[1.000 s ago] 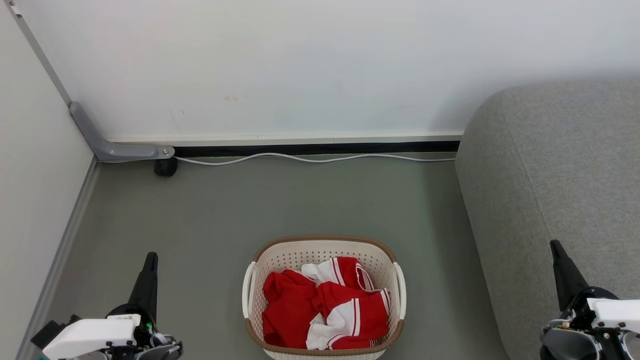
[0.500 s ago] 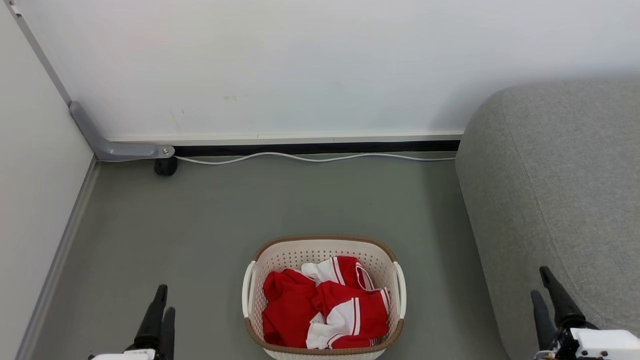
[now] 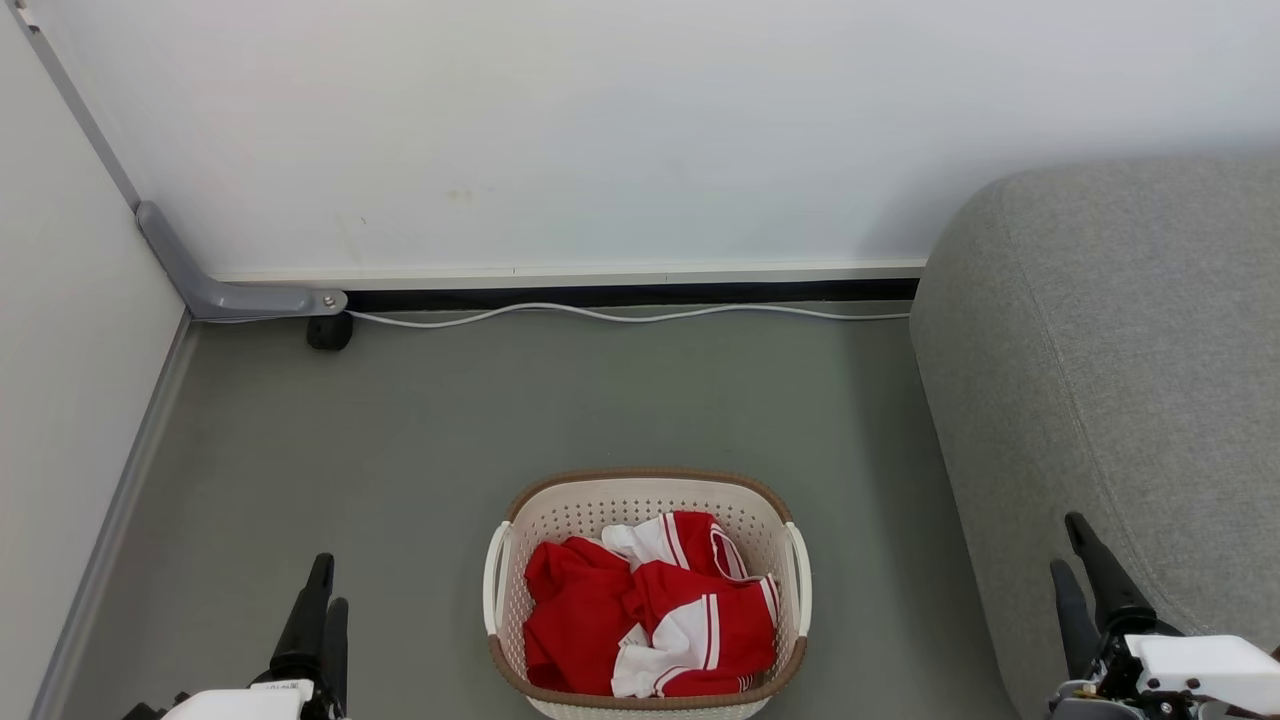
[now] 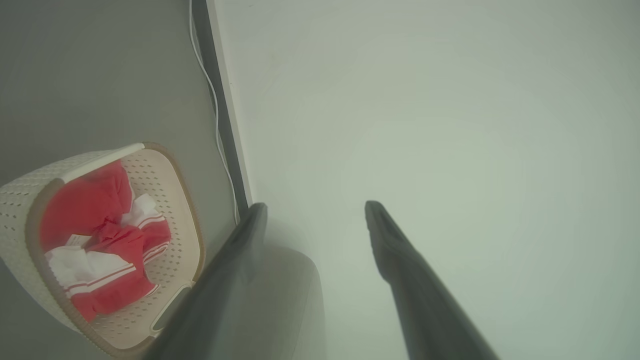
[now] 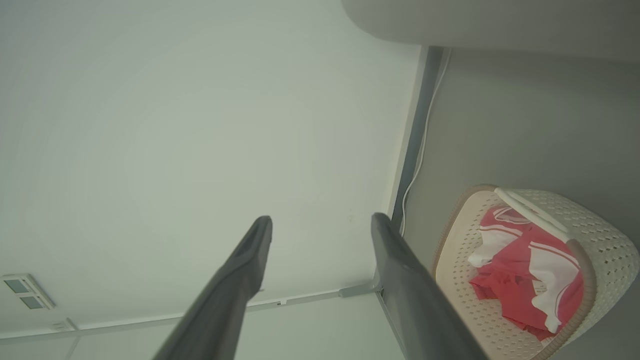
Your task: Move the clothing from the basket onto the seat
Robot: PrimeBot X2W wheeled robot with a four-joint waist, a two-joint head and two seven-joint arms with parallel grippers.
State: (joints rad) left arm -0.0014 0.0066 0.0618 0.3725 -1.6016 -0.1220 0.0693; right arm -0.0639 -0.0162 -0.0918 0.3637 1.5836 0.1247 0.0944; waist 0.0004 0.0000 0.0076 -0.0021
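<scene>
The cream perforated basket (image 3: 645,477) with a brown rim stands on the grey floor at the bottom middle of the head view. Red and white clothing (image 3: 640,620) lies crumpled inside it. The grey seat (image 3: 1120,350) fills the right side, close to the basket. My left gripper (image 3: 330,583) is open at the lower left, well left of the basket. My right gripper (image 3: 1064,542) is open at the lower right, in front of the seat's side. The left wrist view has the open left gripper (image 4: 316,206) before the wall, with the basket (image 4: 192,225) and clothing (image 4: 100,235) to its left. Beside the open right gripper (image 5: 322,218) is the basket (image 5: 605,235) with the clothing (image 5: 525,270).
A white cable (image 3: 620,315) runs along the foot of the back wall. A grey bracket with a black wheel (image 3: 329,331) sits in the left corner. A side wall (image 3: 70,400) bounds the floor on the left. Open floor lies between the basket and the back wall.
Both grippers have gone from shut to open. Both have dropped lower in the head view, and the right one has shifted a little to the left.
</scene>
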